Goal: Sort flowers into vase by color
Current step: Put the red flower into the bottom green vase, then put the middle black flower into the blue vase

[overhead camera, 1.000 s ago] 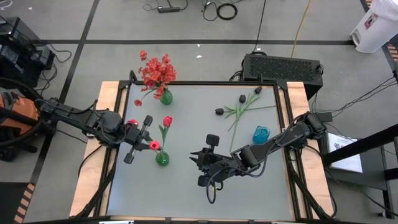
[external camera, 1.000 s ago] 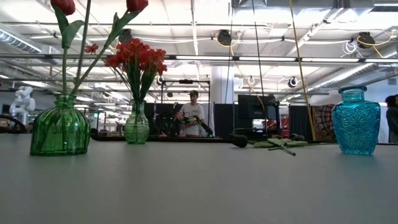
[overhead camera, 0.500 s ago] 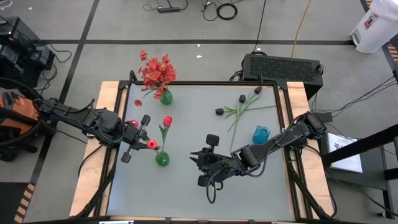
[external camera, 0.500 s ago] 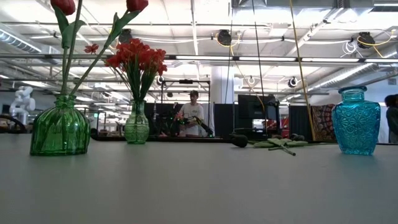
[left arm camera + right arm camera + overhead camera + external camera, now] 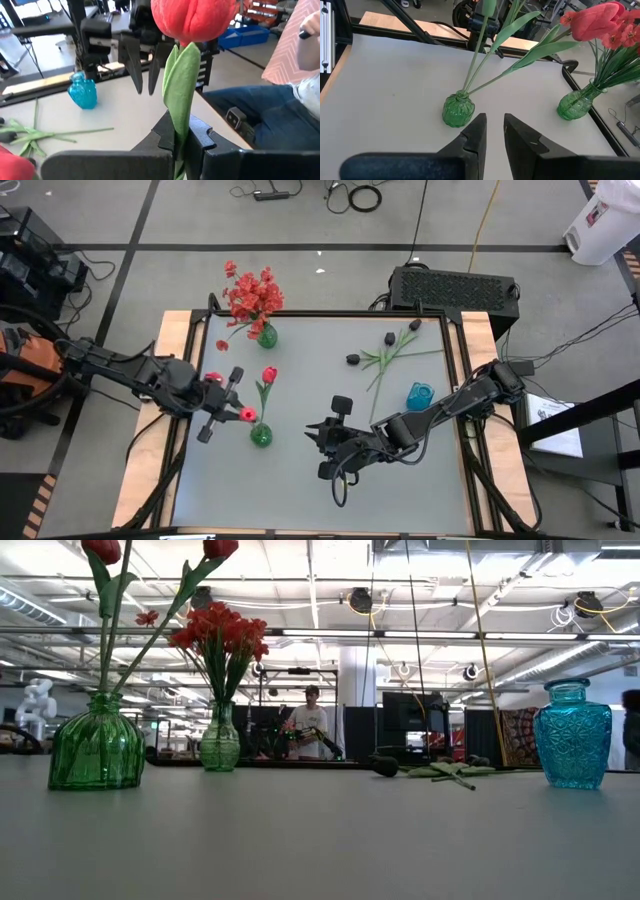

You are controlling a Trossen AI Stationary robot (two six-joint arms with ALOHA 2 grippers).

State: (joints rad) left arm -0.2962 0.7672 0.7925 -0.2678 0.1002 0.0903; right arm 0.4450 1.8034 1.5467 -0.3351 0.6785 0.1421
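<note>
1. Our left gripper pinches a red tulip-like bud; its stem now leans more upright, foot already in the round green glass vase.
2. Seating seems nearly finished; release comes next.
3. Our right gripper waits mid-table, fingers slightly parted.

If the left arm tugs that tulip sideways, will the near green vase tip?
Possibly: the green vase is squat and wide-based, so fairly stable. But the tulip, clamped in the left gripper, looks long-stemmed and gives leverage; its stem probably flexes first.

No readable text, label, brand or number anywhere.
</note>
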